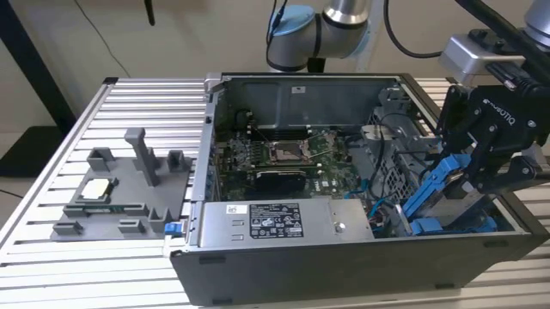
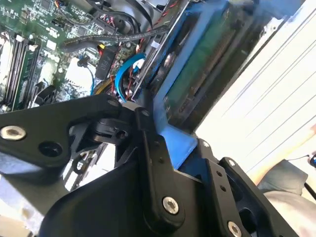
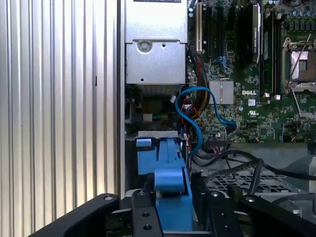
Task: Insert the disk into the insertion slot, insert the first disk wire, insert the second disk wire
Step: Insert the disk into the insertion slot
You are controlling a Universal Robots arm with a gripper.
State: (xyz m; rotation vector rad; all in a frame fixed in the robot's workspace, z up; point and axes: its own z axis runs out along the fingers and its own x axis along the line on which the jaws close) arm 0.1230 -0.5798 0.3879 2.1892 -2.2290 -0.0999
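The disk [image 1: 436, 183], a flat drive in a bright blue carrier, hangs tilted over the case's corner on the exterior view's right. My gripper [image 1: 485, 180] is shut on it from above. In the first wrist view the blue carrier [image 3: 170, 180] sits clamped between the black fingers [image 3: 213, 212]. The second wrist view shows the disk's green underside [image 2: 200, 64] beside the blue frame. Below it is the insertion slot [image 1: 455, 224], a bay with blue plastic parts. A loose blue wire [image 3: 193, 121] curls next to the bay, over the motherboard edge.
The open computer case [image 1: 344, 270] lies on a slatted metal table [image 1: 129, 96]. A grey labelled power-supply box [image 1: 279, 222] fills its near side, and the motherboard [image 1: 284, 154] lies behind. A grey fixture plate [image 1: 120, 193] stands at the exterior view's left. Black cables [image 3: 237, 165] run near the bay.
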